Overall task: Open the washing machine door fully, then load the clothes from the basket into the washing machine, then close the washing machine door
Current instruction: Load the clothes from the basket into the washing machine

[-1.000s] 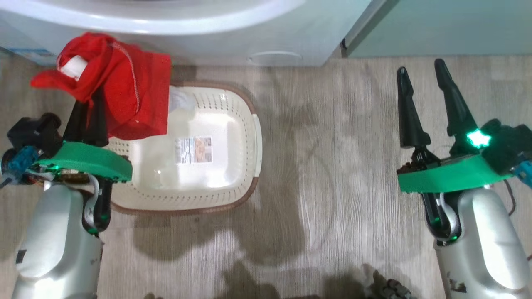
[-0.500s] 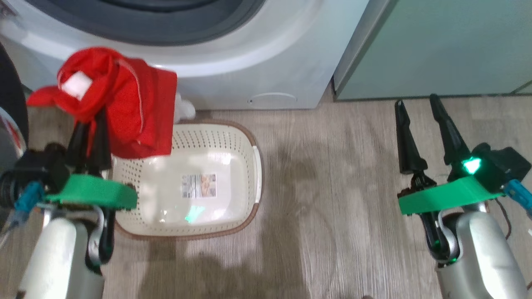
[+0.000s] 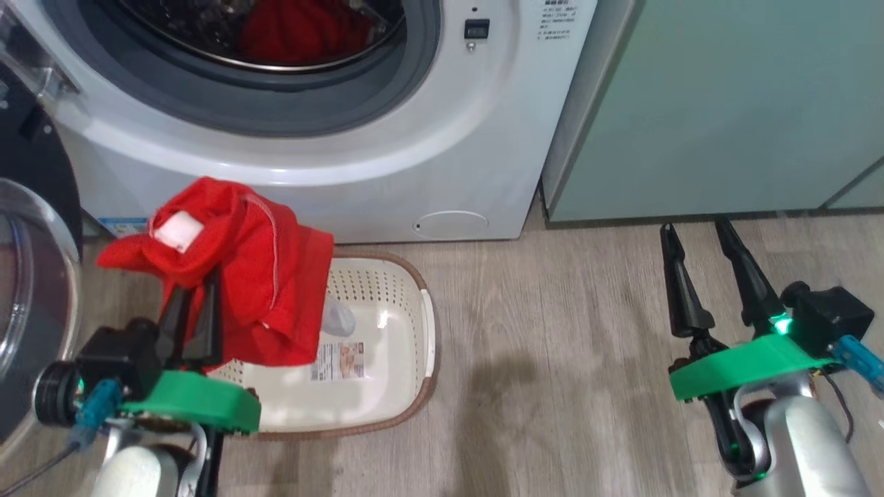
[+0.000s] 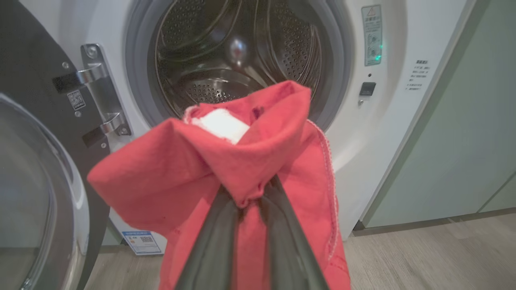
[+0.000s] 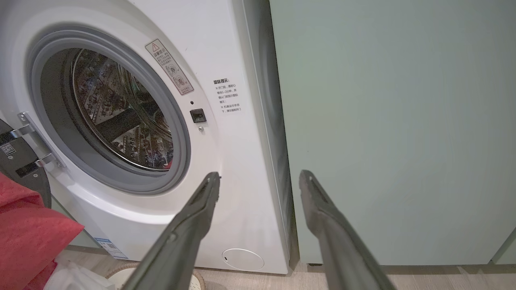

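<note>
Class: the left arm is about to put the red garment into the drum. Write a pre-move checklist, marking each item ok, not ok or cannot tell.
1. washing machine door stands open, off the opening: ok.
2. left gripper fingers shut on the clothes: ok.
3. washing machine drum faces the clothes, unblocked: ok.
4. right gripper open, off to the side: ok.
5. basket emptied: cannot tell; something pale lies inside.

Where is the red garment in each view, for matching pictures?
Head view: red garment left of centre, draped over the left gripper, above the basket.
Left wrist view: red garment at centre, pinched in the jaws.
Right wrist view: red garment in the lower-left corner.
Shared landmark: black latch slot on the washing machine.
</note>
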Robot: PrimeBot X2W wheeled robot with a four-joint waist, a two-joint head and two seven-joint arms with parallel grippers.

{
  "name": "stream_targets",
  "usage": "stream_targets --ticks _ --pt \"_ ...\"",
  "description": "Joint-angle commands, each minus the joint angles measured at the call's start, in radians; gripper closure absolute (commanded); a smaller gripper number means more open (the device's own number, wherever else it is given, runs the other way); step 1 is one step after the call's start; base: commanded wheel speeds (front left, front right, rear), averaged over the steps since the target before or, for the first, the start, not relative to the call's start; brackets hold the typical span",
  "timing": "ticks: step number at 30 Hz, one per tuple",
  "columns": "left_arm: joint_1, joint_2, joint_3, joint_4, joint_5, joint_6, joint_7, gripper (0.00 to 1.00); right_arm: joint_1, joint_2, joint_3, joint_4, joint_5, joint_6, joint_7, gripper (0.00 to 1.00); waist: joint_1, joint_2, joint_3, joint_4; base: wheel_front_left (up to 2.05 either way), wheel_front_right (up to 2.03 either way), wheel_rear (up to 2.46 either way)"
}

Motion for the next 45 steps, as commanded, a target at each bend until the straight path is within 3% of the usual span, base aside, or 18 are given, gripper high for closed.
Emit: stream_targets --ticks 1,18,45 --pt "-0.013 0.020 0.034 -0.042 0.010 0.010 0.000 1.00 -0.003 0.000 0.018 -0.040 -0.011 0.000 0.004 0.00 0.0001 -0.0001 -0.016 0.003 0.00 0.00 0.00" --pt "0.058 0.025 0.004 -0.063 0.012 0.023 0.025 1.00 0.056 0.000 0.002 -0.084 -0.016 0.000 0.045 0.00 0.0001 -0.0001 -0.079 0.024 0.00 0.00 0.00" --pt "-0.013 0.041 -0.008 -0.036 -0.008 0.011 0.033 1.00 0.038 0.000 0.006 -0.098 -0.008 0.000 0.041 0.00 0.0001 -0.0001 -0.026 0.022 0.00 0.00 0.00"
